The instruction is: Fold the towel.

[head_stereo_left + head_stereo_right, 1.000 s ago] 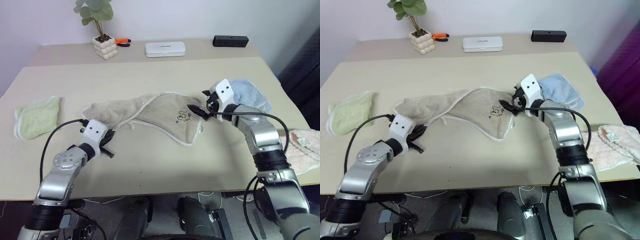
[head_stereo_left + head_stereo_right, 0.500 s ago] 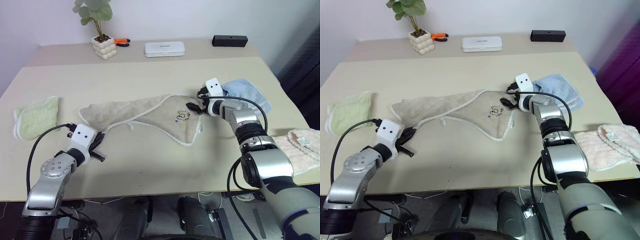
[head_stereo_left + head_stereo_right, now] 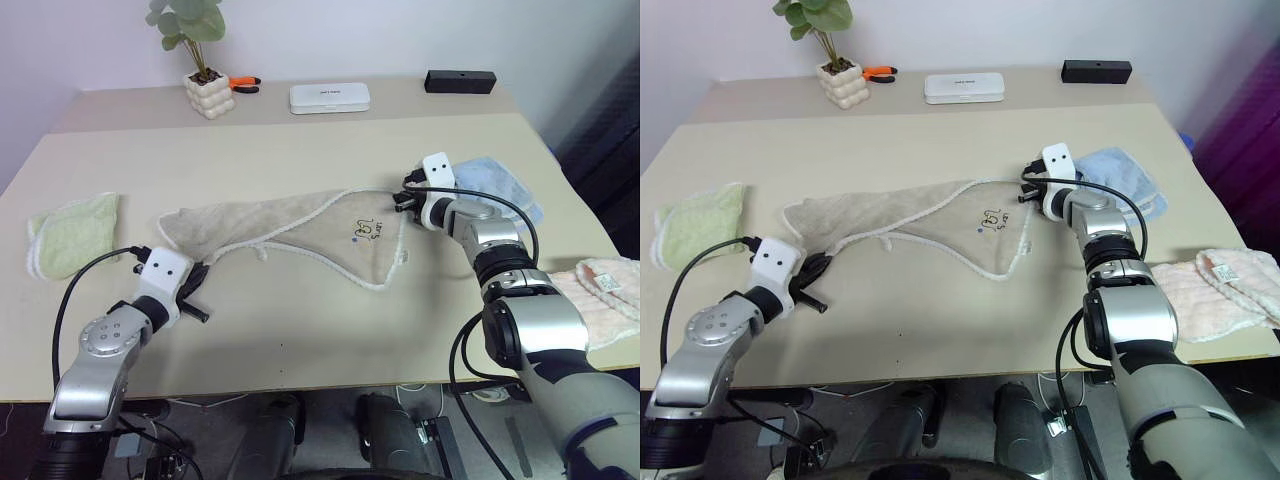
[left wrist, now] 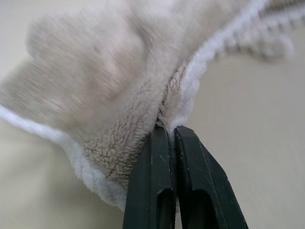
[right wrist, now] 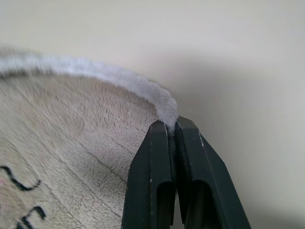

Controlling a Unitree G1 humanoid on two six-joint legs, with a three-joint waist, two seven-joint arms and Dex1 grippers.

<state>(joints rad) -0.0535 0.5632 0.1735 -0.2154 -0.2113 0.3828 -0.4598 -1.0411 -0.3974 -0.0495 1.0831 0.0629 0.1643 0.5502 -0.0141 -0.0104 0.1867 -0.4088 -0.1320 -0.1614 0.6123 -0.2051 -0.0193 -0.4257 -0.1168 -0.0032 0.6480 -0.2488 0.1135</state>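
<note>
The beige towel (image 3: 300,225) with white edging lies stretched across the middle of the table, its small dark print near the right end. My left gripper (image 3: 198,284) is shut on the towel's near left edge. The left wrist view shows its fingertips (image 4: 162,136) pinching the white edging. My right gripper (image 3: 405,199) is shut on the towel's far right corner, next to the light blue cloth. In the right wrist view the white hem (image 5: 164,107) sits between the closed fingertips.
A light green folded cloth (image 3: 70,232) lies at the left. A light blue cloth (image 3: 497,185) is beside my right gripper and a pink cloth (image 3: 610,290) at the right edge. A potted plant (image 3: 208,95), orange pliers (image 3: 245,84), a white box (image 3: 330,97) and a black box (image 3: 460,81) stand at the back.
My right gripper, open a second ago, has reached forward to the towel's right corner and shut on it. The left gripper has shifted a little left with its edge, and the towel lies flatter.
</note>
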